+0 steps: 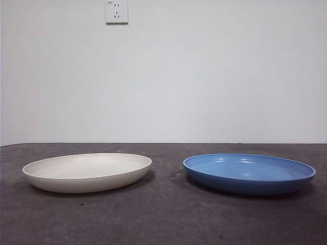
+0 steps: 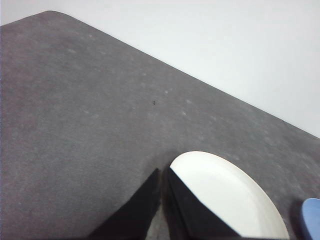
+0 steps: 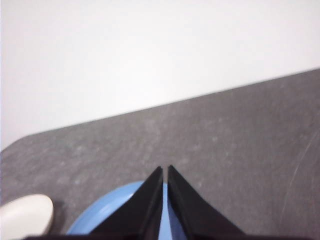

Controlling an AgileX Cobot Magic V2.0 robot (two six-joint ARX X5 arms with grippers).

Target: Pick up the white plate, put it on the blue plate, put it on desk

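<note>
Desk (image 1: 163, 219) carries white plate (image 1: 87, 171) and blue plate (image 1: 249, 173) side by side, apart; left gripper (image 2: 164, 172) above white rim, right gripper (image 3: 165, 170) above blue plate, jaws nearly closed, empty.

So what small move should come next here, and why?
Probably open the left gripper and lower it to the white plate's near rim. Its jaws are shut just above that rim, and the plate sits untouched on the desk, apart from the blue plate, over which the right gripper hangs shut.
</note>
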